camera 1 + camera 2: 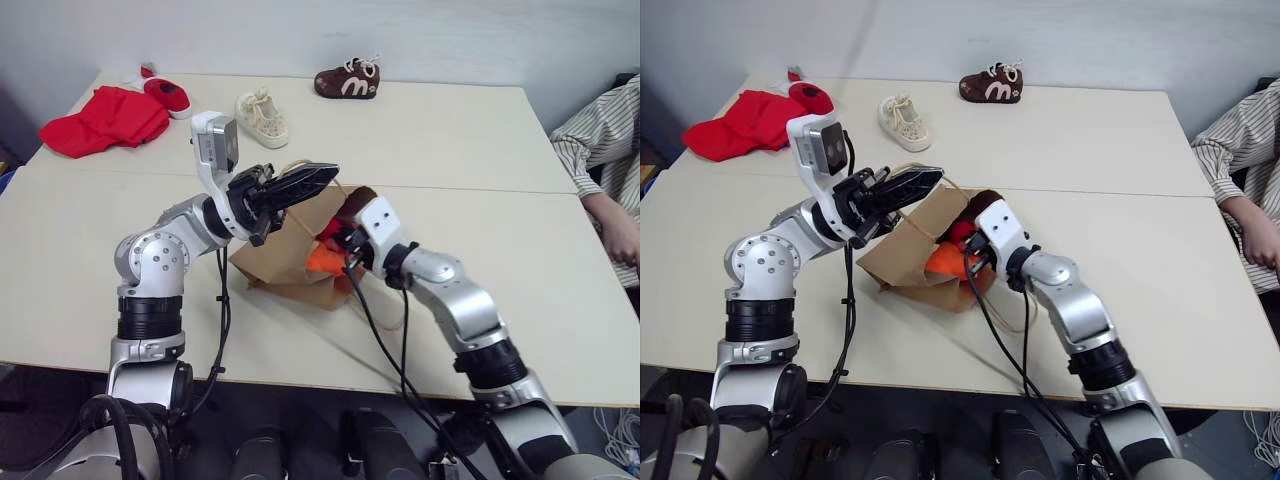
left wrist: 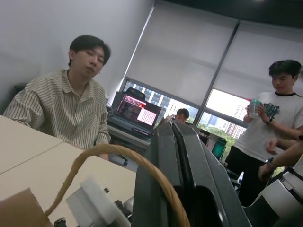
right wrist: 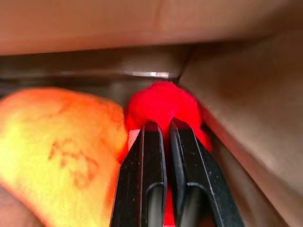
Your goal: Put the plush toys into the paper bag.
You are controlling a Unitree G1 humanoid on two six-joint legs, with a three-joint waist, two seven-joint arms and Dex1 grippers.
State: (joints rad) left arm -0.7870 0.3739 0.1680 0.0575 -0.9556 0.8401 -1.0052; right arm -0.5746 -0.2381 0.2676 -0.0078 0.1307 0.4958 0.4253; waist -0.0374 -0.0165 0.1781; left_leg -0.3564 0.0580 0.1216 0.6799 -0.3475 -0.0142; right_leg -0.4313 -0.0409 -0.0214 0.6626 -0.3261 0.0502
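with both toys at the bag (image 1: 915, 262) mouth, i judge the job nearly done: the orange toy (image 1: 943, 262) lies inside, and my right gripper (image 3: 163, 142), reaching in beside it, has its fingers pinched narrow on the red toy (image 3: 163, 105). what's left is letting go and pulling out. my left gripper (image 1: 300, 182), fingers together on a cord handle (image 2: 109, 156), lifts the mouth open. pale table (image 1: 480, 140), with a red cloth (image 1: 105, 120) and shoes (image 1: 262, 117) at its far side. office room; seated person (image 2: 66, 106) at the table's right edge.

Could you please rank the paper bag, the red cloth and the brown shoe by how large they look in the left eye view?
1. paper bag
2. red cloth, farther away, so possibly comparable
3. brown shoe
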